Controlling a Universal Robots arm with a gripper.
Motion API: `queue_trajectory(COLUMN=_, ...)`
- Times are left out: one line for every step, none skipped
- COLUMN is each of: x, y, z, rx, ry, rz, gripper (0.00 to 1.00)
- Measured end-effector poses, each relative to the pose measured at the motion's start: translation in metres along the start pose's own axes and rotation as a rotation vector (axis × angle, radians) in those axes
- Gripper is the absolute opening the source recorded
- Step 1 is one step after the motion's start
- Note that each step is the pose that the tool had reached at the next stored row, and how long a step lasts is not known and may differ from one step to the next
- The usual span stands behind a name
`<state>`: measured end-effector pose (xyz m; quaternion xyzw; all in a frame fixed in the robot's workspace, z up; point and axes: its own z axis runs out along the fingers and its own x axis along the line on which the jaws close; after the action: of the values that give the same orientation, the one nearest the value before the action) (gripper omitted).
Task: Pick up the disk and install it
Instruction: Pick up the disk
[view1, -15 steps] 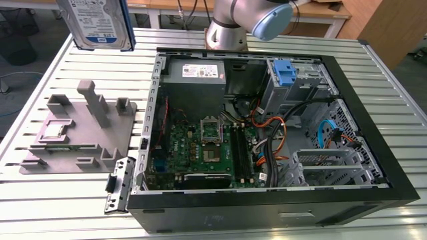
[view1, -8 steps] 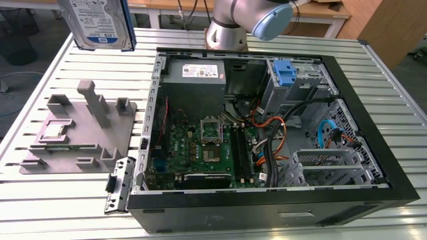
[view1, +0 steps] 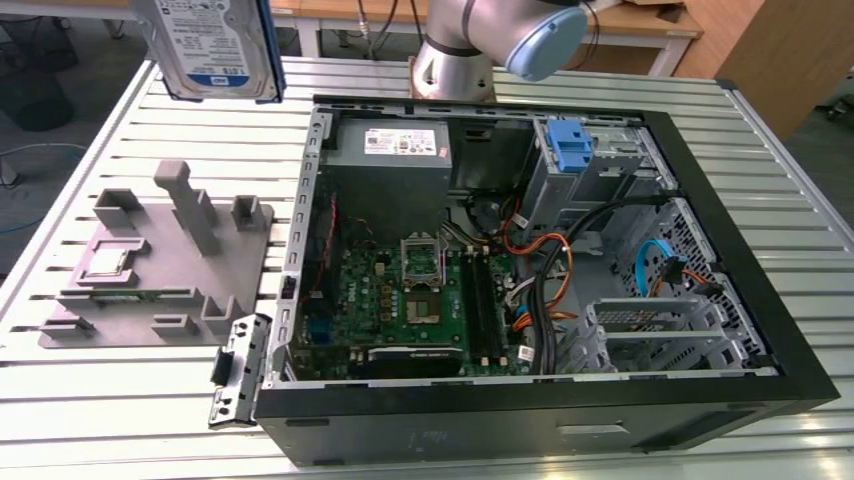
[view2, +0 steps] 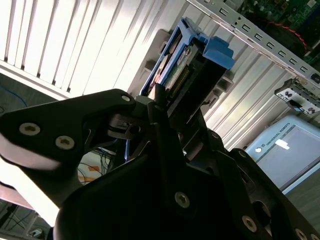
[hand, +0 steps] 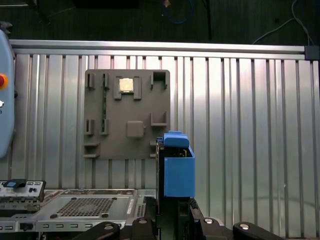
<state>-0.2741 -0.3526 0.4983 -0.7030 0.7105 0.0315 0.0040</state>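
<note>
The disk (view1: 214, 45), silver with a white-and-blue label and blue rails, hangs high above the slatted table at the exterior view's far left, beyond the grey fixture plate. In the second wrist view my gripper (view2: 167, 107) is shut on the disk (view2: 195, 65), whose connector edge and blue rail point away from the fingers. In the first wrist view the disk (hand: 179, 170) stands edge-on above the gripper (hand: 172, 212), over the table beside the fixture plate. The disk is outside the computer case.
The open computer case (view1: 747, 250) lies on the table with its motherboard, cables, grey power-supply box (view1: 394, 150) and a metal cage with a blue latch (view1: 567, 150). A grey fixture plate (view1: 160, 260) sits to the case's left in the exterior view. The arm's base (view1: 454, 60) stands behind the case.
</note>
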Motion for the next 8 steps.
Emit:
queue_trajectory(x=0.0000, y=-0.0018, z=-0.0001, rx=0.0000, ry=0.0000, rz=0.000, gripper=0.35)
queue_trajectory(x=0.0000, y=-0.0038, z=-0.0001, rx=0.0000, ry=0.0000, rz=0.000, gripper=0.35)
queue_trajectory(x=-0.0001, y=-0.0058, z=-0.0002, rx=0.0000, ry=0.0000, rz=0.000, gripper=0.35)
queue_trajectory(x=-0.0001, y=-0.0078, z=-0.0003, rx=0.0000, ry=0.0000, rz=0.000, gripper=0.35)
queue_trajectory(x=-0.0001, y=-0.0099, z=-0.0004, rx=0.0000, ry=0.0000, rz=0.000, gripper=0.35)
queue_trajectory(x=-0.0001, y=-0.0118, z=-0.0004, rx=0.0000, ry=0.0000, rz=0.000, gripper=0.35)
queue_trajectory(x=-0.0001, y=-0.0136, z=-0.0005, rx=0.0000, ry=0.0000, rz=0.000, gripper=0.35)
queue_trajectory(x=-0.0002, y=-0.0154, z=-0.0006, rx=0.0000, ry=0.0000, rz=0.000, gripper=0.35)
